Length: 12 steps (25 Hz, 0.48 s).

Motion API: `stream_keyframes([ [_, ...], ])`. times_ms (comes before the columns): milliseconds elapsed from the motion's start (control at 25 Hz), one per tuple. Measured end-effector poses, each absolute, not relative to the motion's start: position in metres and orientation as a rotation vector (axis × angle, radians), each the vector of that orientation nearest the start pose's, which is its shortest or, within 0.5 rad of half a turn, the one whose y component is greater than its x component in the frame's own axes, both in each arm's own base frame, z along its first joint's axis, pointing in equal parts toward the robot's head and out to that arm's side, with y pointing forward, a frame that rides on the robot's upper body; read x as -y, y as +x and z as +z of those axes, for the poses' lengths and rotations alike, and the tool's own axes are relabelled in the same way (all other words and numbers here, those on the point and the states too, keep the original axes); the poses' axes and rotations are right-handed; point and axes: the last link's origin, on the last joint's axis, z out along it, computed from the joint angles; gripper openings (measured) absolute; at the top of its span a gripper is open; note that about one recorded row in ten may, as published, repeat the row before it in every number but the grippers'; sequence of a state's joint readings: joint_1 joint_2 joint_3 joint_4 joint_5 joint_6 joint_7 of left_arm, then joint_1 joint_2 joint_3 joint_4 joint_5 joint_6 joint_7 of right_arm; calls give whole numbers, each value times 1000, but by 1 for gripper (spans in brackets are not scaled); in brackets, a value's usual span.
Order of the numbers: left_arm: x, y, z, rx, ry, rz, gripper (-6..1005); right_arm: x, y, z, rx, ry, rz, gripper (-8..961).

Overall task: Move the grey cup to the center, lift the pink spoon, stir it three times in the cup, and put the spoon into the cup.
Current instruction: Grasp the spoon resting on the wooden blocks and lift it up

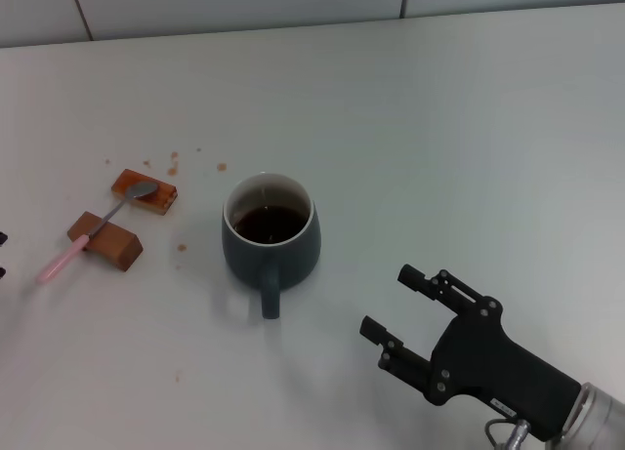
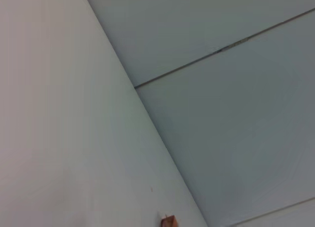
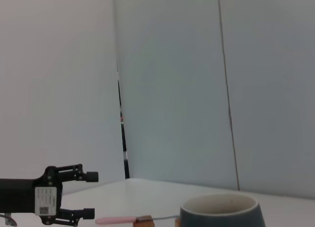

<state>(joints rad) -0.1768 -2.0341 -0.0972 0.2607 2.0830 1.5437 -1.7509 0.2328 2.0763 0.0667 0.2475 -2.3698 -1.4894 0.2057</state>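
The grey cup [image 1: 270, 240] stands near the middle of the white table with dark brown liquid inside and its handle toward me. It also shows in the right wrist view [image 3: 221, 215]. The pink spoon [image 1: 61, 262] lies at the left across two brown blocks, bowl on the far block. Its pink handle shows in the right wrist view [image 3: 115, 220]. My right gripper [image 1: 386, 299] is open and empty, right of and nearer than the cup, apart from it. My left gripper [image 1: 3, 255] shows only at the left edge, just left of the spoon handle. In the right wrist view it [image 3: 92, 195] is open and empty.
Two brown blocks [image 1: 105, 241] [image 1: 145, 190] hold the spoon off the table. One block corner shows in the left wrist view [image 2: 168, 221]. Brown crumbs [image 1: 173, 164] lie behind the blocks. A tiled wall [image 1: 244, 1] runs along the table's far edge.
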Motion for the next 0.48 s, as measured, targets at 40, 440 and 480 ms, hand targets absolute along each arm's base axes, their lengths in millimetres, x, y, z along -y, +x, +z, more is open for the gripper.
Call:
stream_keyframes([
  [40, -200, -400, 24, 1752, -1469, -1308, 862, -183, 286, -104, -405, -2301, 1002, 708],
  [440, -201, -399, 20, 1770, -1483, -1291, 861, -185, 288, -104, -408, -2306, 989, 709],
  [480, -201, -400, 19, 1774, -1484, -1284, 861, -185, 288, -104, -411, -2308, 985, 709],
])
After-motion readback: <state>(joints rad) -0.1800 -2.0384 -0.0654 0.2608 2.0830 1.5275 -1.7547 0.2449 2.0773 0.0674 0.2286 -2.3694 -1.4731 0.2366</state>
